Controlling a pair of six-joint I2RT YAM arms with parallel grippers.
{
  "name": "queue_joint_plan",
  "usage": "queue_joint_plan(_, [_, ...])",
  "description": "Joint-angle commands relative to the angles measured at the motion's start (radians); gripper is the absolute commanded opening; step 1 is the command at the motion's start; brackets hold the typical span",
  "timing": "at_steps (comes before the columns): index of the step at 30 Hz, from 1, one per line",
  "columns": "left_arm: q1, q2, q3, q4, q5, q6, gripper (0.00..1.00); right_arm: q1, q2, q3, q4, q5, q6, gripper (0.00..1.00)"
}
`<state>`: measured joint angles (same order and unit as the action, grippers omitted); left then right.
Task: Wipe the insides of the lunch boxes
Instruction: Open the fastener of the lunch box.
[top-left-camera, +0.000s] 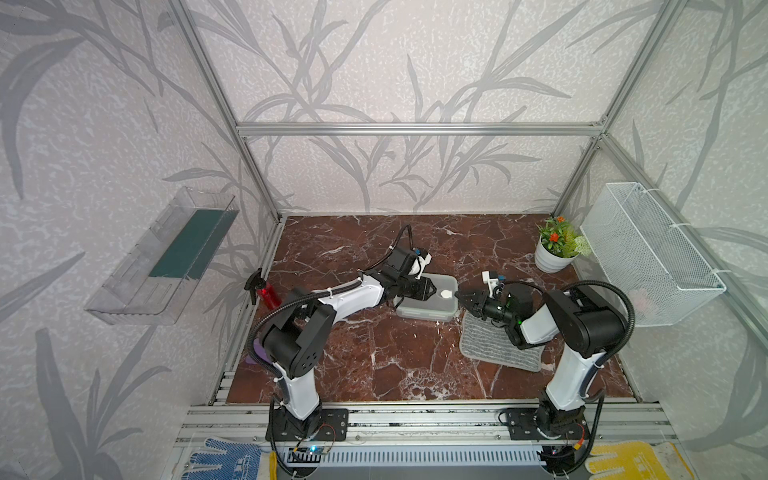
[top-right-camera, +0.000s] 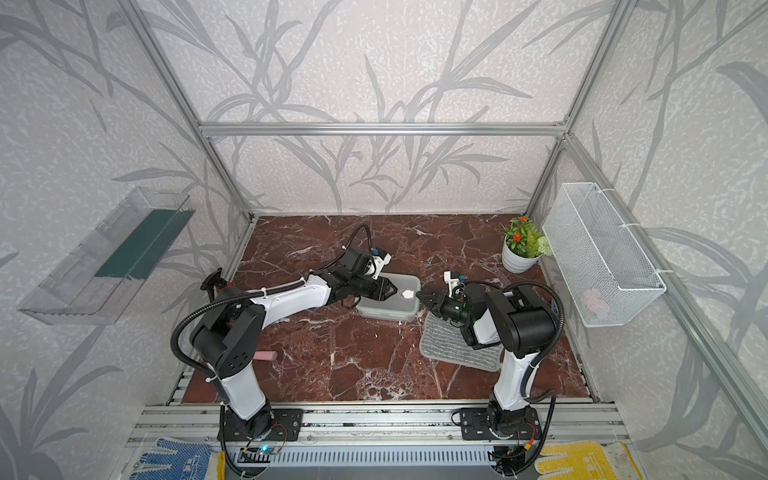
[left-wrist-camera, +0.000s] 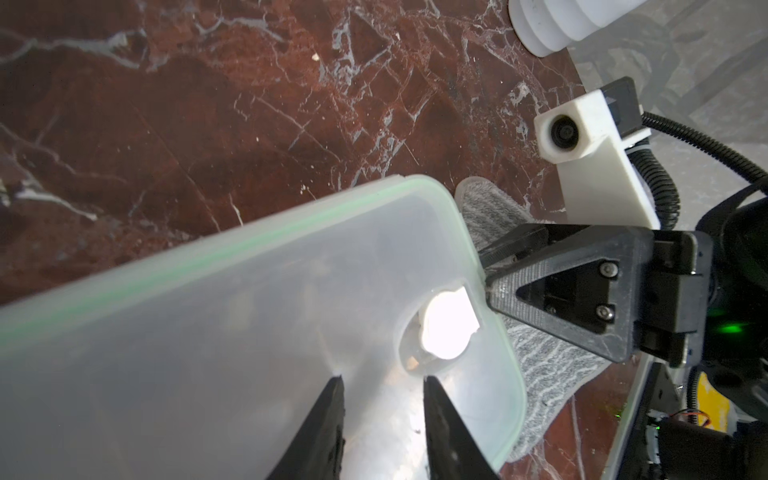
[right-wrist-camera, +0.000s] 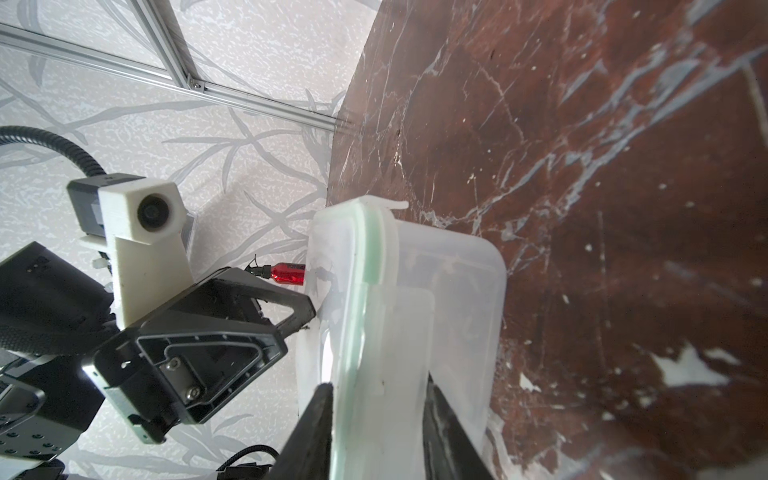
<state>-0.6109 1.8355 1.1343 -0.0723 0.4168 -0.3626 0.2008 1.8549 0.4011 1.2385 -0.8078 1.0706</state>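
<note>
The lunch box (top-left-camera: 419, 309) (top-right-camera: 384, 307) is a translucent greyish tub at mid-table, its lid with a white round vent (top-left-camera: 445, 294) in place. My left gripper (top-left-camera: 434, 288) (top-right-camera: 395, 291) hovers over the lid just short of the vent. Its fingers are parted, with only the lid surface (left-wrist-camera: 249, 311) showing between them at the left gripper (left-wrist-camera: 382, 378). My right gripper (top-left-camera: 458, 296) (top-right-camera: 419, 296) is at the box's right end. In the right wrist view the right gripper (right-wrist-camera: 378, 380) straddles the green-rimmed lid edge and side clip (right-wrist-camera: 411, 332), both fingers against the plastic.
A grey striped cloth (top-left-camera: 494, 345) lies under the right arm. A red spray bottle (top-left-camera: 268, 293) stands at the left edge and a potted plant (top-left-camera: 555, 249) at the back right. A white wire basket (top-left-camera: 648, 253) and a clear acrylic tray (top-left-camera: 162, 257) hang on the walls.
</note>
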Motion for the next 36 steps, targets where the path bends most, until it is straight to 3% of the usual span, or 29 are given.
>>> queue_joint_plan(1, [0.011,0.196,-0.136,-0.361,-0.142,0.005,0.28,0.015,-0.09,0.012,0.164,-0.069,-0.016,0.33])
queue_joint_plan(9, [0.011,0.227,-0.151,-0.334,-0.13,-0.005,0.19,0.014,-0.11,0.011,0.164,-0.063,-0.016,0.33])
queue_joint_plan(13, [0.011,0.19,-0.131,-0.364,-0.158,0.002,0.21,0.014,-0.114,0.011,0.163,-0.064,-0.004,0.35])
queue_joint_plan(18, [0.01,0.083,-0.056,-0.434,-0.172,0.011,0.32,0.014,-0.18,0.023,0.088,-0.068,-0.015,0.38])
queue_joint_plan(22, [0.01,-0.009,0.047,-0.486,-0.187,0.022,0.45,0.019,-0.361,0.057,-0.251,-0.045,-0.15,0.42])
queue_joint_plan(26, [0.013,-0.067,0.166,-0.56,-0.198,0.051,0.57,0.058,-0.62,0.221,-1.021,0.142,-0.497,0.5])
queue_joint_plan(28, [0.024,-0.095,0.209,-0.605,-0.201,0.066,0.64,0.063,-0.686,0.293,-1.277,0.213,-0.595,0.59])
queue_joint_plan(32, [0.098,-0.152,0.205,-0.652,-0.193,0.076,0.7,0.06,-0.696,0.344,-1.449,0.269,-0.604,0.76])
queue_joint_plan(36, [0.206,-0.246,0.09,-0.586,-0.139,0.058,0.79,0.075,-0.596,0.4,-1.56,0.29,-0.633,0.81])
